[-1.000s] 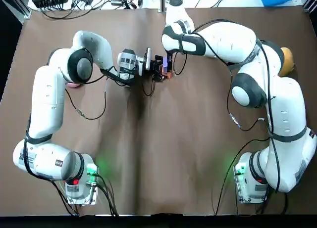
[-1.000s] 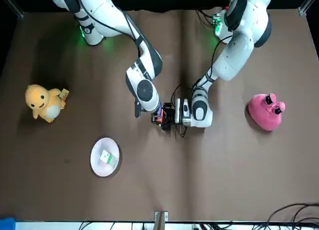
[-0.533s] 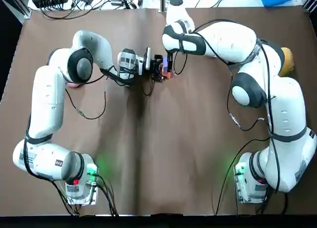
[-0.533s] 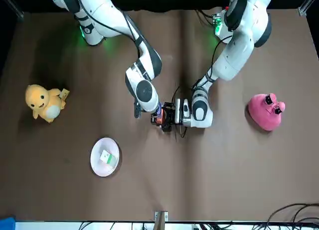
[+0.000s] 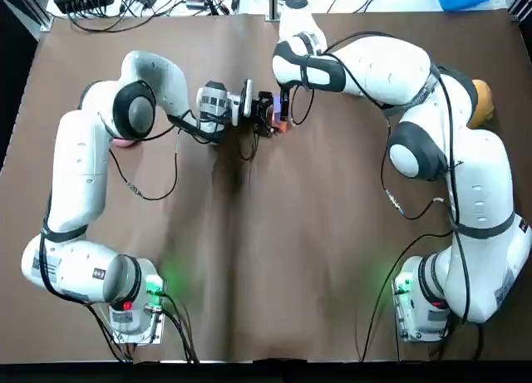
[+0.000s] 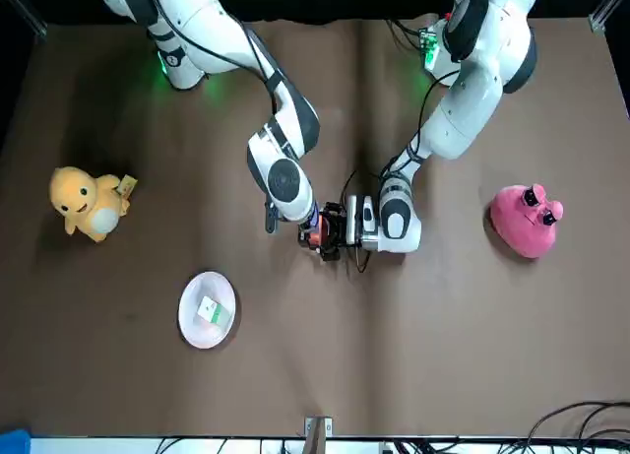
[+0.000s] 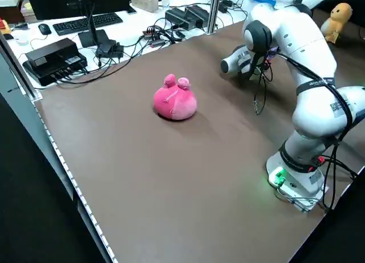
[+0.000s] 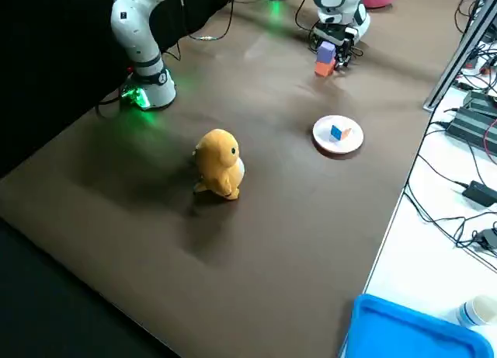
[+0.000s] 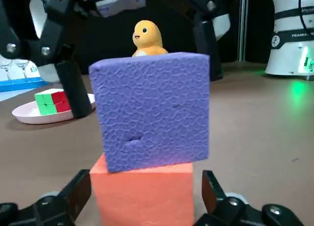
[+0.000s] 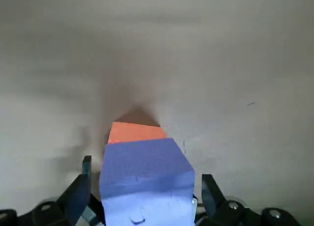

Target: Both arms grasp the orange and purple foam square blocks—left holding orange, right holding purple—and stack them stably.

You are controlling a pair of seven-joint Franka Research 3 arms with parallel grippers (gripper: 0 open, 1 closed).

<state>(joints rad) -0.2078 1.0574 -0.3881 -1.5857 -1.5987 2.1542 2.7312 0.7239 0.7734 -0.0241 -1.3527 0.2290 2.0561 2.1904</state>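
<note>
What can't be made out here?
Orange block: underside cut off by the left wrist view's edge; right wrist view shows only a strip beyond the purple block.
Both blocks, top view: mostly hidden by the left gripper and right gripper.
Pink toy, top view: mostly under the left arm.

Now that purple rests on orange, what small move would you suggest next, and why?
Probably raise the right gripper straight up: the purple block sits on the orange block, the right jaws stand open beside purple, the left gripper open beside orange.
</note>
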